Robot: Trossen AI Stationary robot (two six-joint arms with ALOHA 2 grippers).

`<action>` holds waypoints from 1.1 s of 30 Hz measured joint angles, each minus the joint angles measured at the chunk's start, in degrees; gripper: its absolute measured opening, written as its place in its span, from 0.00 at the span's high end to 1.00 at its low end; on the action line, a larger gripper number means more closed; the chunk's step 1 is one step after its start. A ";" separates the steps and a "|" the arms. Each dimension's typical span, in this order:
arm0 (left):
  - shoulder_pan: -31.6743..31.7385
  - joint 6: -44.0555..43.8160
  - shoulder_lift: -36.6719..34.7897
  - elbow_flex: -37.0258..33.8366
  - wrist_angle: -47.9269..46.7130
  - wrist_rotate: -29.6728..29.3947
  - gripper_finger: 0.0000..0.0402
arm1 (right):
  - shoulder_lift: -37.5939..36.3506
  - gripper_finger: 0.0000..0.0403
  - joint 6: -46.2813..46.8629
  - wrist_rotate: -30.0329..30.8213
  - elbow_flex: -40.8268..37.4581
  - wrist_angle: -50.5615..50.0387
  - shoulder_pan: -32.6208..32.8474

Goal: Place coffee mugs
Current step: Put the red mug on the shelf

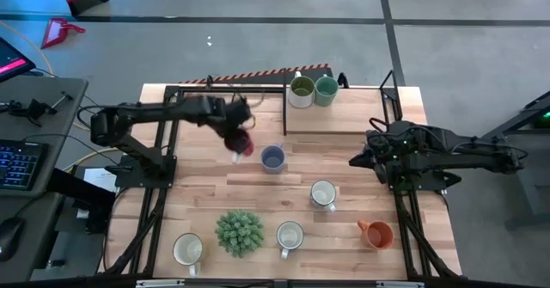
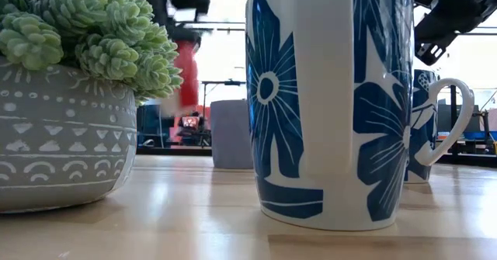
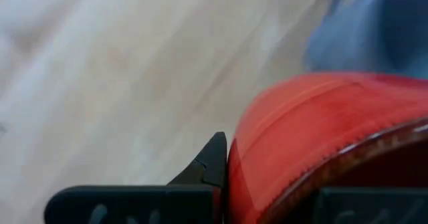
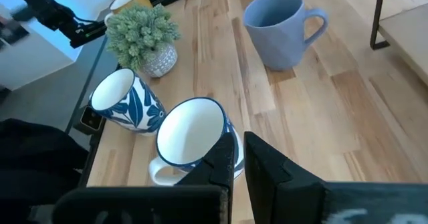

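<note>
My left gripper [image 1: 237, 136] is shut on the red mug [image 1: 245, 144], which hangs above the table [image 1: 206, 193] just left of the blue-grey mug [image 1: 272, 157]; the low view shows the red mug [image 2: 185, 72] off the wood. The olive green mug [image 1: 302, 90] and the teal mug [image 1: 326, 90] stand on the raised shelf [image 1: 344, 116] at the far edge. White mugs with blue flowers [image 1: 323, 193] [image 1: 290, 235], a cream mug [image 1: 188, 249] and the orange mug [image 1: 376, 234] stand on the table. My right gripper [image 1: 355, 161] waits shut at the right side, touching nothing. My left gripper pinches the red mug's wall at the rim [image 3: 267, 150], one finger [image 3: 212, 158] outside and the other inside the mug. The fingers come from above, pointing down. The mug is lifted clear of the table and hangs below the fingers.
A spiky green potted plant [image 1: 239, 232] stands near the front edge between the cream mug and a white mug. The shelf has a black frame [image 1: 284, 107] on its left side. Bare wood lies between the blue-grey mug and the shelf, and in the table's left half.
</note>
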 joint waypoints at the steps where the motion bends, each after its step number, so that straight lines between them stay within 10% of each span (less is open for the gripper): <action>1: 0.30 -0.23 -0.03 3.03 -1.24 -0.25 0.96 | -0.16 0.96 -0.65 0.28 0.00 0.04 0.01; 22: -1.82 -2.82 31.89 61.68 -16.23 -5.69 0.96 | -9.76 0.96 -3.98 6.25 0.00 -1.66 -0.01; 33: -7.13 -6.96 42.88 64.72 -12.91 -3.64 0.96 | -9.76 0.96 -4.39 6.25 0.00 -1.68 -0.01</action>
